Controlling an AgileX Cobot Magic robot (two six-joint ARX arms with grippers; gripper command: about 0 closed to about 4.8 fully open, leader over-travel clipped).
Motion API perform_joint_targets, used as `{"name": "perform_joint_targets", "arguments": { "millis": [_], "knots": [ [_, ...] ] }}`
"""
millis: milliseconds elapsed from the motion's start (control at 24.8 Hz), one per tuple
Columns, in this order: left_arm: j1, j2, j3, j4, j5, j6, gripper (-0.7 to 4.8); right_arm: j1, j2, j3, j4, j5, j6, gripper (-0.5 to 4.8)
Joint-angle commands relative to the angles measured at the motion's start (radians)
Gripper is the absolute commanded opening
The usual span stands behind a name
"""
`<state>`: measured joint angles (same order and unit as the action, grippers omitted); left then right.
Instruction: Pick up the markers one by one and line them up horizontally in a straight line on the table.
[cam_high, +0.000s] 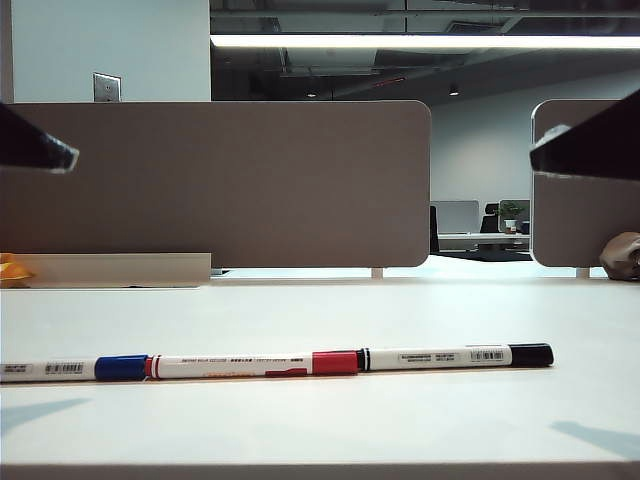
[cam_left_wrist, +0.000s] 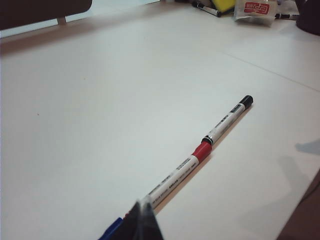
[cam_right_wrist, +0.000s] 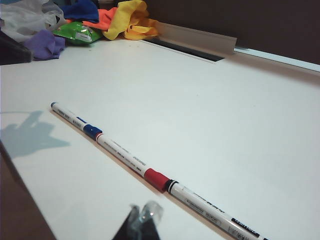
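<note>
Three markers lie end to end in one straight row on the white table (cam_high: 320, 310). The blue-capped one (cam_high: 121, 367) is at the left, the red-capped one (cam_high: 250, 365) in the middle and the black-capped one (cam_high: 455, 356) at the right. My left gripper (cam_left_wrist: 142, 210) is shut and empty, hovering high over the join of the blue marker (cam_left_wrist: 112, 231) and the red marker (cam_left_wrist: 180, 172). It shows dark at the exterior view's upper left (cam_high: 60, 152). My right gripper (cam_right_wrist: 145, 212) is shut on nothing, raised beside the red marker (cam_right_wrist: 132, 160) and the black marker (cam_right_wrist: 210, 207).
Grey-brown divider panels (cam_high: 230, 180) stand along the table's far edge, with a beige strip (cam_high: 120, 268) at their foot. Coloured cloths (cam_right_wrist: 115, 20) and a green packet (cam_right_wrist: 80, 32) are piled at the far left. A white packet (cam_left_wrist: 255, 10) lies at the far right.
</note>
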<state>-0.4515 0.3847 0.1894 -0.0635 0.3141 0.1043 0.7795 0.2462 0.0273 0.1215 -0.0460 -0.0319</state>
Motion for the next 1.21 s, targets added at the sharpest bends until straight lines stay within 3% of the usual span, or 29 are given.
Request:
{"name": "perform_joint_targets", "arguments": {
  "millis": [40,363,725,1209],
  "knots": [
    [0.000,0.000,-0.026,0.037,0.004,-0.012,-0.05,0.001,-0.002,-0.002,0.012,-0.001,0.011,-0.06],
    [0.000,0.000,-0.117,0.073,-0.003,-0.037,-0.05,0.001,-0.002,-0.017,-0.025,0.002,0.033,-0.06],
    [0.000,0.000,-0.119,0.066,-0.111,-0.035,-0.05,0.001,-0.002,-0.017,-0.107,0.051,0.033,-0.06],
    [0.000,0.000,-0.119,0.066,-0.111,-0.034,-0.05,0.001,-0.002,-0.017,-0.225,0.051,0.032,-0.05]
  ]
}}
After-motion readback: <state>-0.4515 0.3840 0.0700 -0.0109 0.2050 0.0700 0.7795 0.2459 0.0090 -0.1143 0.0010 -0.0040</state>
